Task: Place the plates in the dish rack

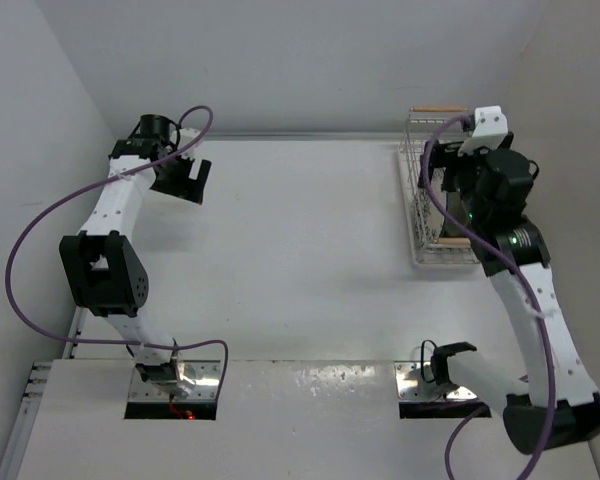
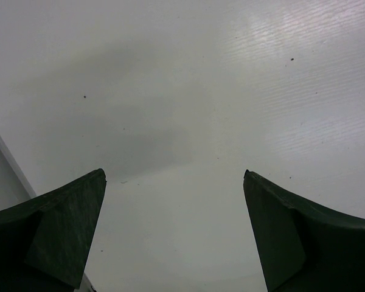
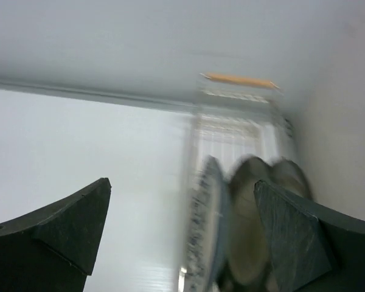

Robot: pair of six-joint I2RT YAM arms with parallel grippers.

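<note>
The white wire dish rack (image 1: 418, 225) stands at the back right of the table, with a wooden handle at each end. In the right wrist view, which is blurred, its far handle (image 3: 240, 79) shows, and three plates stand on edge in the rack: the blue floral plate (image 3: 208, 234) and two dark olive-grey plates. My right gripper (image 3: 182, 184) is open and empty just above them; in the top view it (image 1: 442, 172) hangs over the rack and hides the plates. My left gripper (image 1: 187, 181) is open and empty at the far left, and its wrist view (image 2: 173, 174) shows only bare table.
The white back wall runs right behind the rack, and a side wall lies close on its right. A side wall (image 2: 0, 167) is near the left gripper. Two metal mounting plates (image 1: 180, 375) sit at the near edge by the arm bases.
</note>
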